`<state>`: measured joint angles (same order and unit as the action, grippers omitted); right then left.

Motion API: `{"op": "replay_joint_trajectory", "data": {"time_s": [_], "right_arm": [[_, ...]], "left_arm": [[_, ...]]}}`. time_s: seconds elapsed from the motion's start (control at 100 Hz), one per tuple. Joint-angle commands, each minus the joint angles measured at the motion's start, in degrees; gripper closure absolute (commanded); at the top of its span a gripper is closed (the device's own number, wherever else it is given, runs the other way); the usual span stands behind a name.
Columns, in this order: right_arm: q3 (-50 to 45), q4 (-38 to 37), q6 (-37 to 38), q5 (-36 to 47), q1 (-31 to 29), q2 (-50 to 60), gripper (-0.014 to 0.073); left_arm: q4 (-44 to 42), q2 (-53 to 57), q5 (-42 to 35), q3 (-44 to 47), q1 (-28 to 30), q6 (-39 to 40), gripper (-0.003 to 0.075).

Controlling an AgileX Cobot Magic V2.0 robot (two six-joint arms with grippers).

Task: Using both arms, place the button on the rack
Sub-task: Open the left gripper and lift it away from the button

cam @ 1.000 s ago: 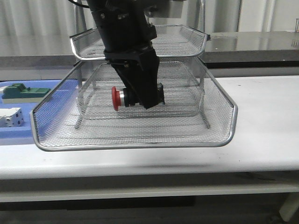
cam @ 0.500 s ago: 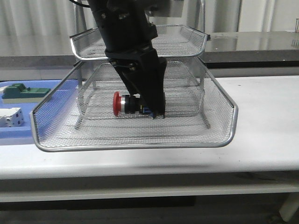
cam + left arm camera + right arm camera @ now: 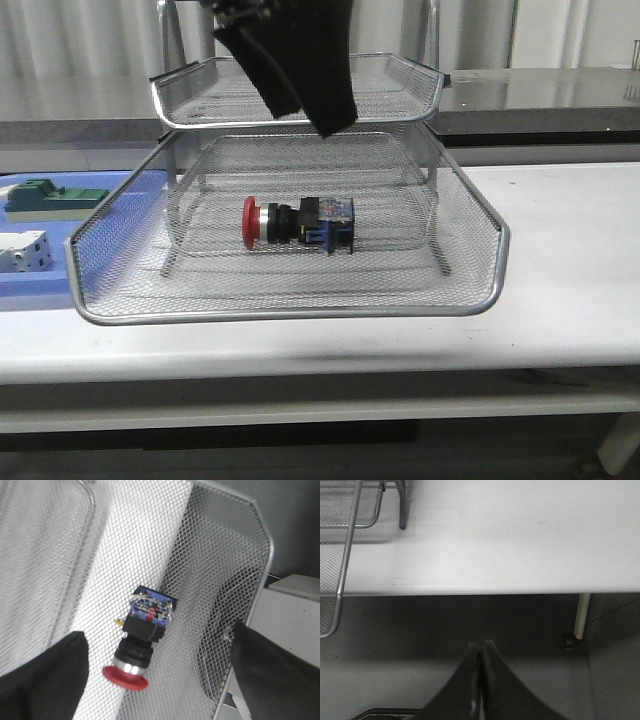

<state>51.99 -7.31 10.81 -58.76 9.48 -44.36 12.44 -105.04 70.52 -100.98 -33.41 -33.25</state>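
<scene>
The button (image 3: 297,222) lies on its side on the mesh floor of the pulled-out lower tray of the rack (image 3: 470,300), red head to the left, blue block to the right. In the left wrist view the button (image 3: 143,631) rests free on the mesh between the spread fingers. My left gripper (image 3: 305,105) hangs open well above it, level with the upper tray; its midpoint in the wrist view (image 3: 160,677) is just beside the red head. My right gripper (image 3: 481,647) is shut and empty, out past the table's front edge, not seen in the front view.
A blue flat tray (image 3: 20,285) at the left holds a green block (image 3: 50,197) and a white boxy part (image 3: 25,250). The rack's upper tray (image 3: 400,75) sits close behind my left fingers. White table (image 3: 570,230) extends to the right.
My left gripper opened, released the button onto the lower tray and rose straight up. The button settled on the mesh and stayed there.
</scene>
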Motion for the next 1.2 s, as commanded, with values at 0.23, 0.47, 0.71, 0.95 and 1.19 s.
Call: {"op": "replay_joint_trajectory", "data": {"time_s": [0.23,0.47,0.71,0.95,1.19], "right_arm": [[1.84,-1.03,-0.08,2.65,-0.25,0.35,0.0664],[1.84,-1.03,-0.08,2.65,-0.25,0.35,0.0664],[1.84,-1.25,-0.13,2.85,-0.25,0.35,0.0664],[1.84,-1.25,-0.13,2.78,-0.25,0.35,0.0664],[1.84,-1.25,-0.13,2.78,-0.25,0.35,0.0664]], "left_arm": [[-3.35,12.82,2.50,-1.33,5.71,6.57,0.0156],[-3.34,20.68,0.61,3.87,15.18,9.74,0.0158],[-0.91,31.26,-8.20,17.75,23.45,11.65,0.0199],[-0.65,46.43,-23.05,37.62,29.18,13.97,0.0199],[0.05,63.71,-40.84,58.31,32.87,18.47,0.0199]]}}
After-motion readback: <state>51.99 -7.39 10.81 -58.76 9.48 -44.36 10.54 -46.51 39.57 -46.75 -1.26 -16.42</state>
